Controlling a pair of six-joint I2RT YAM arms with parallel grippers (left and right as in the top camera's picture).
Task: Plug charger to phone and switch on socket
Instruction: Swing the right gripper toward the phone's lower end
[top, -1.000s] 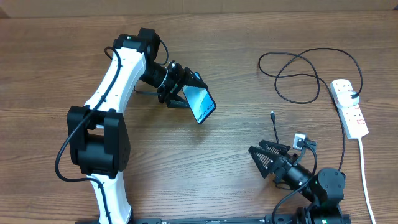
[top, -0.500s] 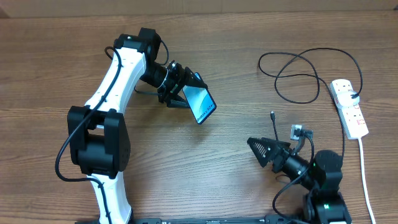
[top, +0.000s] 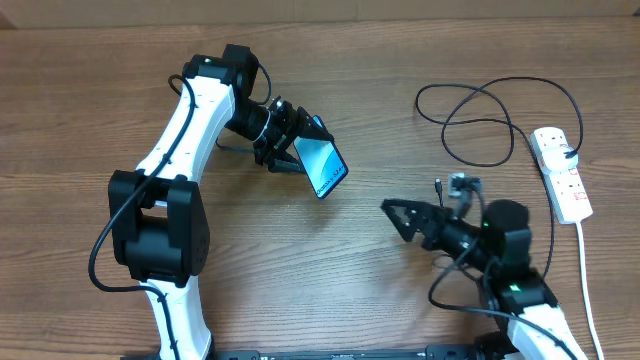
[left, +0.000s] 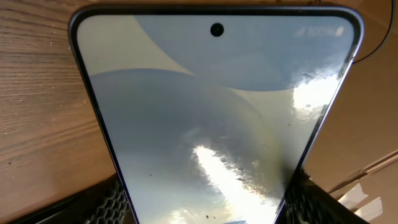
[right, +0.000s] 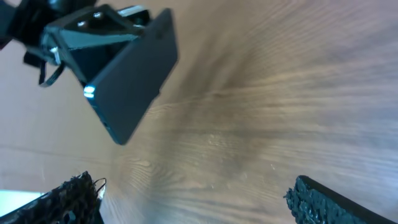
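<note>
**Right arm advances, fingers empty**

Right gripper (top: 396, 218) fingers stand wide apart on nothing, having moved forward left of the charger (top: 437, 184) tip, which lies on the table (top: 350, 290) beside its wrist. Left gripper (top: 294, 150) stays clamped on the raised phone (top: 322, 167). Socket (top: 562, 172) untouched; plugging not begun.

My left wrist view cuts off the phone (left: 211, 124) at its lower end; my right wrist view shows the tabletop (right: 280, 93) blurred.
</note>
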